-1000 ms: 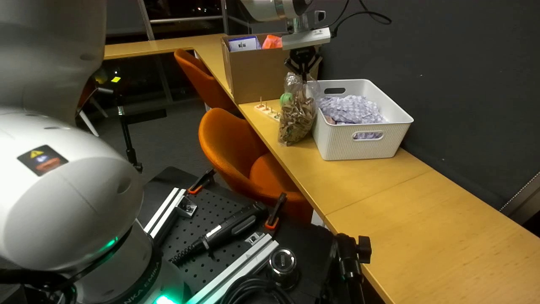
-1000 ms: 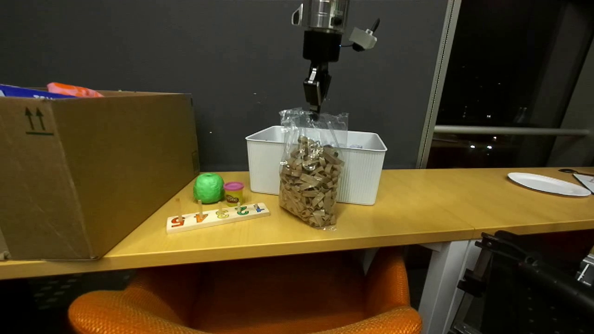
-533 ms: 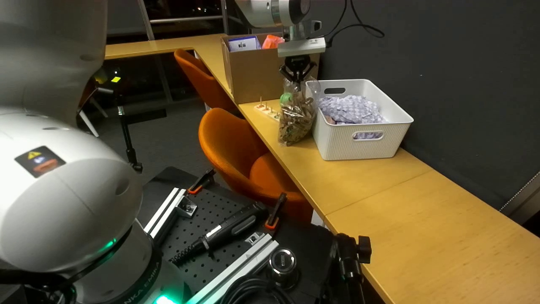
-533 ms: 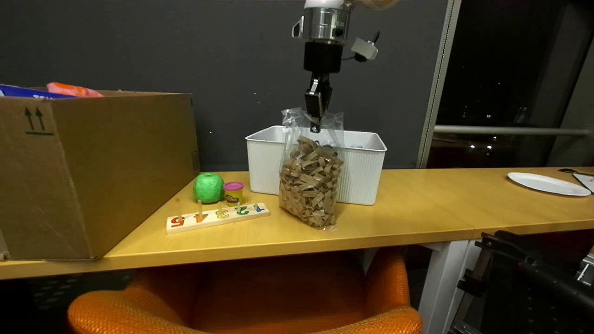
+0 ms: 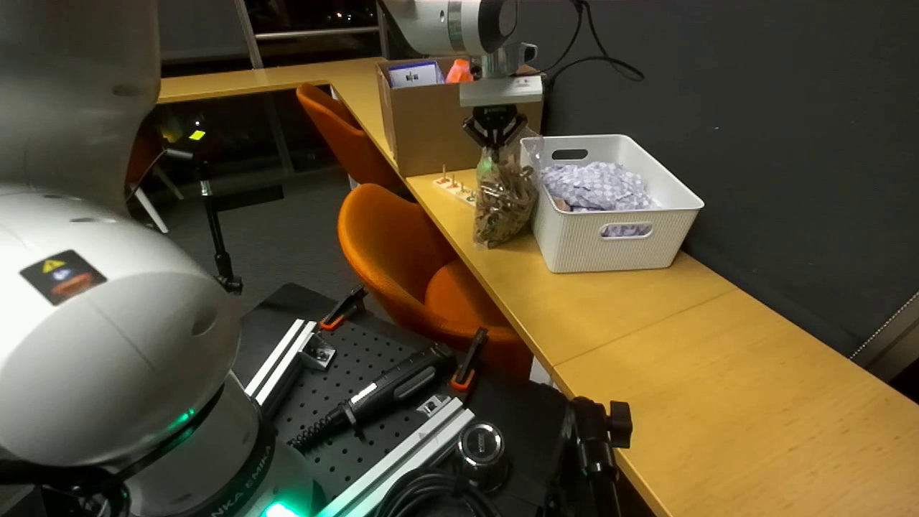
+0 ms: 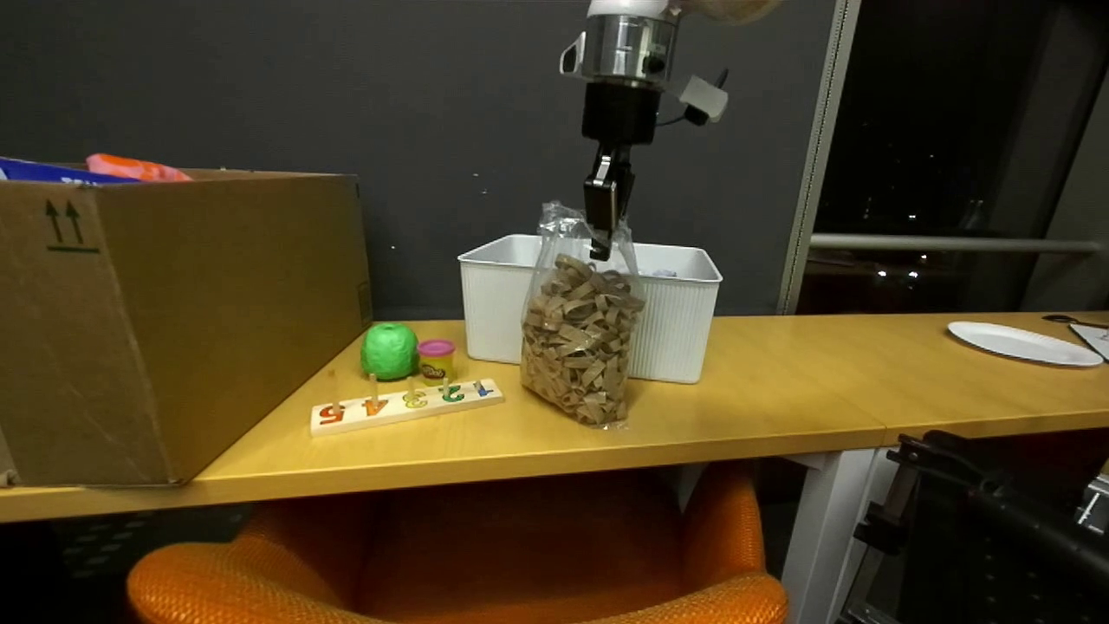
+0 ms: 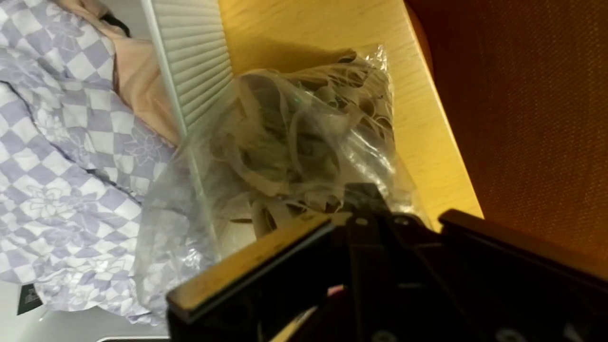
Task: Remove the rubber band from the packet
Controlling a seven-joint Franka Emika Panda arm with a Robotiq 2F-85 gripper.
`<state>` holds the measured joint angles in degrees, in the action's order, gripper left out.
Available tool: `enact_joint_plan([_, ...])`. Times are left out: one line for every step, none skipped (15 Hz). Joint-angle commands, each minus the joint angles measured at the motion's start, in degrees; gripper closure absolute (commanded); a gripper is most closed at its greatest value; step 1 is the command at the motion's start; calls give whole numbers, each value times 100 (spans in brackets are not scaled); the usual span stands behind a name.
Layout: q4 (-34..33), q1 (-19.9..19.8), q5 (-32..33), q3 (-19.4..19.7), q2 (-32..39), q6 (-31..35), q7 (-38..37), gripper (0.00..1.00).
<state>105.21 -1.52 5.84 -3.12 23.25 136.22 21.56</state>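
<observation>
Exterior view: packet (image 6: 582,342) upright, long axis near vertical, clear top up.

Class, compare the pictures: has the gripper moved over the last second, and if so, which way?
Yes: in an exterior view, the gripper has moved down and slightly to the picture's right, judged against the white basket.

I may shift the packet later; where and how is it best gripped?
Probably by the clear top of the packet, from above, with the fingers pinching it: the packet stands upright, and its loose top rises above the bulky tan filling.
</observation>
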Motion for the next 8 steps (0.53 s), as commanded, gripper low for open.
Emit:
enact_joint_plan([411,-144,27,54,-446,551,79,100])
enact_joint_plan([406,-185,20,69,-472,711,104,100])
enact_joint_plan([383,-236,-26,58,-480,809,178,100])
enact_joint_plan([356,-279,-59,46,-471,925,238,100])
enact_joint_plan([327,-305,-72,40,-452,1025,264,100])
enact_joint_plan([279,-324,-83,38,-413,1085,266,100])
enact_joint_plan([212,-351,-119,19,-340,1130,295,100])
enact_joint_plan([144,-371,-180,-10,-259,1089,319,100])
